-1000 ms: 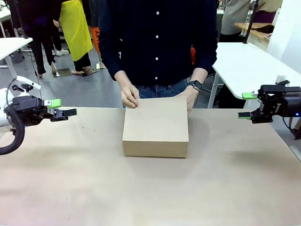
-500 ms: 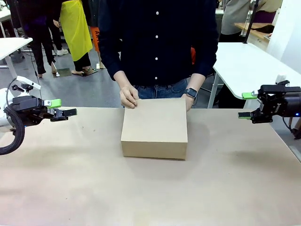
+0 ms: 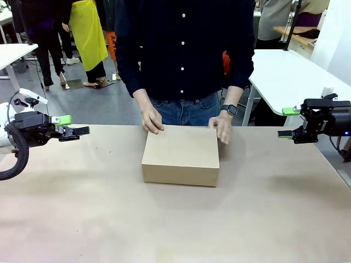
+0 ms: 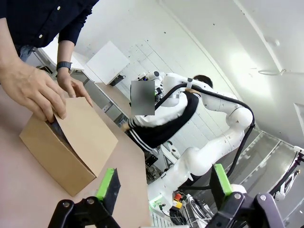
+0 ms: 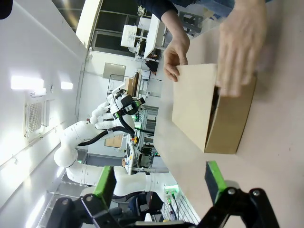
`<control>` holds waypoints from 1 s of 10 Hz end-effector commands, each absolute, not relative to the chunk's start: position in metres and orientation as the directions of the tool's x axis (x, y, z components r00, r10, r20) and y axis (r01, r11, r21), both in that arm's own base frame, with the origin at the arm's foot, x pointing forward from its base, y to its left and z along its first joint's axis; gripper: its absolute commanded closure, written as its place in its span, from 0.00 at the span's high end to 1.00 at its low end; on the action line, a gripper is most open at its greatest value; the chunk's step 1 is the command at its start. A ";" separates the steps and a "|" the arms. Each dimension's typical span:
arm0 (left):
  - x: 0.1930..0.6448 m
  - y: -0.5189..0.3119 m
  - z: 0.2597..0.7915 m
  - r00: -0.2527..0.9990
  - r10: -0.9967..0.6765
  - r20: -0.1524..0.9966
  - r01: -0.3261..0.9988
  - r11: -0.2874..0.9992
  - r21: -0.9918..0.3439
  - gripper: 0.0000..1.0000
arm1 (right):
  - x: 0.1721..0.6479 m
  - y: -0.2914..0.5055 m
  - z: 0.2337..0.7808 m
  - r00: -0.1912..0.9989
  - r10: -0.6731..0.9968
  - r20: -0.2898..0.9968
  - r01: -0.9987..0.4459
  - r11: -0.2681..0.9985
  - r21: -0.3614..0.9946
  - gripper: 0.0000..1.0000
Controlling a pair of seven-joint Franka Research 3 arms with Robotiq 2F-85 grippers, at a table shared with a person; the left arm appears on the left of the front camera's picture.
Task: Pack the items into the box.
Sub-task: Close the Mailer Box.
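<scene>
front view puts the bare brown table (image 3: 175, 230) nearest, with the box (image 3: 181, 155) sitting at its middle, well apart from both arms. the left gripper (image 3: 74, 127) hangs at the table's left edge and the right gripper (image 3: 286, 123) at its right edge, each with its fingers spread and nothing between them; the wrist views agree, showing green pads parted over empty air. beyond the box the person stands at the far side, one hand (image 3: 151, 119) on the box's far left corner and the other hand (image 3: 223, 127) at its far right corner. from the left wrist camera the lid flap (image 4: 88, 128) is tilted, not quite flat, with a dark gap under its raised edge, so the box is nearly but not fully closed. whatever lies inside is hidden; no pouch, stapler or knife can be made out. by my reading the packing is at its closing step, in the person's hands. the next move calls for pressing the flap down flush, while both arms keep clear.
</scene>
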State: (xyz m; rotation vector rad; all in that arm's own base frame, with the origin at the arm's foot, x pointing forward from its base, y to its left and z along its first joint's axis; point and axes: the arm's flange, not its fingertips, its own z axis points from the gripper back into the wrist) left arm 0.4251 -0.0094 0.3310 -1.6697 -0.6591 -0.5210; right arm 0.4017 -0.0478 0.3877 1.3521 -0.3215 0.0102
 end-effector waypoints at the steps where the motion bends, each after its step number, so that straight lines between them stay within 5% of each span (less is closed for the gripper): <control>1: 0.420 -0.009 0.332 0.727 0.146 0.671 0.686 -0.126 -0.716 1.00 | 0.402 -0.048 0.389 0.953 -0.171 0.249 -0.210 0.218 0.953 1.00; 10: 0.420 -0.009 0.332 0.727 0.146 0.671 0.686 -0.126 -0.716 1.00 | 0.402 -0.048 0.389 0.953 -0.171 0.249 -0.210 0.218 0.953 1.00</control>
